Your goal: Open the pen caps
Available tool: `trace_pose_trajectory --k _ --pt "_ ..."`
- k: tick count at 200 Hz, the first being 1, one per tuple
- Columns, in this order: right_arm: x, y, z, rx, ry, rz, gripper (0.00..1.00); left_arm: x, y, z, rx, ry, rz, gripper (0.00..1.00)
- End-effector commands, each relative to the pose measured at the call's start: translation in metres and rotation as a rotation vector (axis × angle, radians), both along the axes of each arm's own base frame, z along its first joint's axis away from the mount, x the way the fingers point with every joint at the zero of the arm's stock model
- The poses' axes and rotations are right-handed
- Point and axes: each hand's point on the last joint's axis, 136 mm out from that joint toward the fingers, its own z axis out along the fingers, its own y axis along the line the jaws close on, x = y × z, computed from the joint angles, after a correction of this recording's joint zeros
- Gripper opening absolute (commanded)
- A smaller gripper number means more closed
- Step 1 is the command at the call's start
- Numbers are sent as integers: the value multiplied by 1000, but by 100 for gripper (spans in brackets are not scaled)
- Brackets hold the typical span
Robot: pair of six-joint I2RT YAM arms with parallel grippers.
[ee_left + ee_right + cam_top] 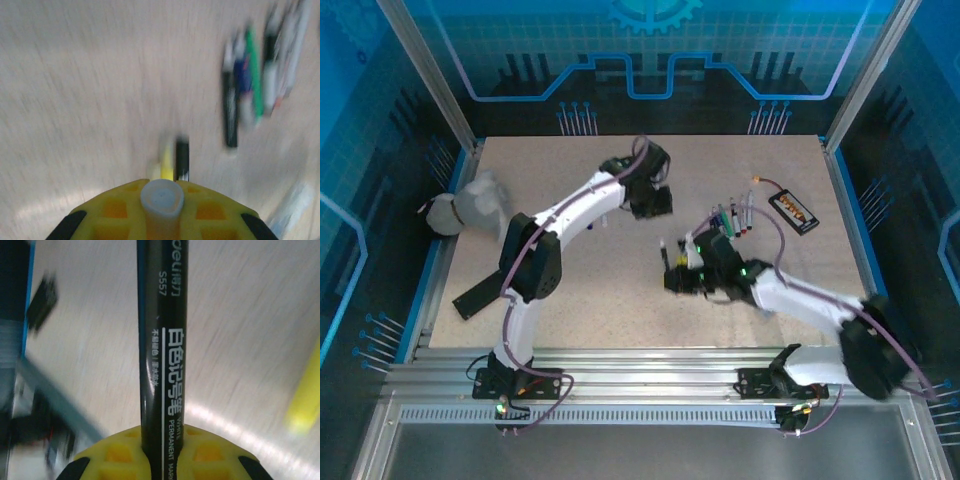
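Left gripper [161, 217] pinched on a pale cap [161, 196] above the table's [590, 295] middle, right gripper [162, 452] clamped round the black pen [162, 340] nearer the front edge; now, I'd say, lower that cap onto bare table, clear of the pen row [735, 218].

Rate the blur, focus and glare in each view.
Top external: mostly sharp; the white bundle at left looks soft and both grippers are motion-blurred. Left wrist: motion blur streaks the table and pens; the white cap close up is crisper. Right wrist: print on the black pen is sharp, background streaked, a glare patch on the table.
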Motion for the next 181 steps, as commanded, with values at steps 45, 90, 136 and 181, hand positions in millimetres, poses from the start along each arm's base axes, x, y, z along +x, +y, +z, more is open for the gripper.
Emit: trace_pose_trajectory --k 45,90,136,181 --pt "-18 -56 0 -161 15 -105 0 48 49 -3 111 -53 78 0" --pt "80 -97 -3 -371 -47 -222 0 10 73 -47 222 29 73 0" --pt "146 -108 -21 -548 -45 -202 0 -15 97 -92 345 105 53 0" --pt "176 -116 -52 -692 0 -201 0 -20 114 -112 450 141 54 0"
